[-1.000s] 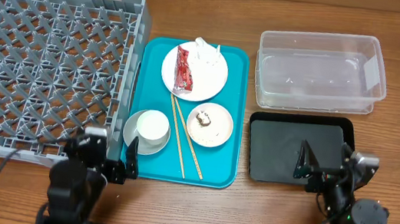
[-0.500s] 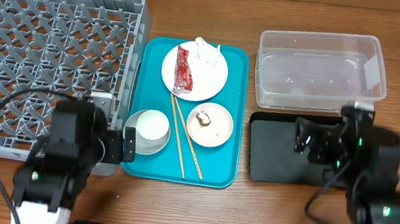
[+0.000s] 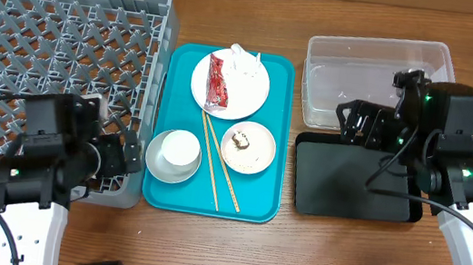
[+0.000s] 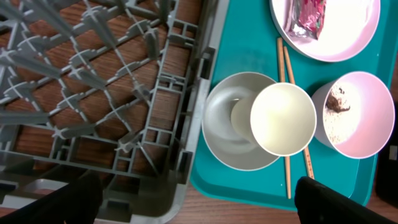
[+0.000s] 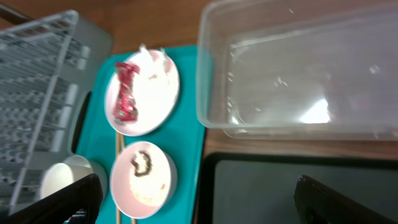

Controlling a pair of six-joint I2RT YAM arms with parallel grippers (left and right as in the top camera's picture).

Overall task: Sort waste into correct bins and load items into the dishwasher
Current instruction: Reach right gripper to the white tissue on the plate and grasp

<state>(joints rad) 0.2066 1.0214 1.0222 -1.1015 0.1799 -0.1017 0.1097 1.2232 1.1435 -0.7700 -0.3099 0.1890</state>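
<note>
On the large white plate (image 3: pixel 246 93) lie the red-and-white wrapper (image 3: pixel 216 82) and the napkin (image 3: pixel 244 60). The small dish (image 3: pixel 256 156) holds rice grains and a brown lump (image 3: pixel 240 139). The white cup (image 3: pixel 179 149) sits in the grey bowl (image 3: pixel 154 166), with the chopsticks (image 3: pixel 218 171) beside it. My left gripper (image 3: pixel 123 156) is open and empty above the dish rack's (image 3: pixel 52 72) front right corner. My right gripper (image 3: pixel 358 126) is open and empty above the edge between the clear tub (image 3: pixel 380 83) and the black tray (image 3: pixel 349 179).
All the dishes stand on a teal serving tray (image 3: pixel 260 200) between the rack and the bins. The left wrist view shows the bowl (image 4: pixel 224 130), cup (image 4: pixel 283 118) and rack (image 4: pixel 93 81). The right wrist view shows the tub (image 5: pixel 298 68) and the plate (image 5: pixel 152 93).
Both arms have lifted and swung away from the table's front edge. The left gripper moved over the rack corner, the right toward the tub. No object has moved.
</note>
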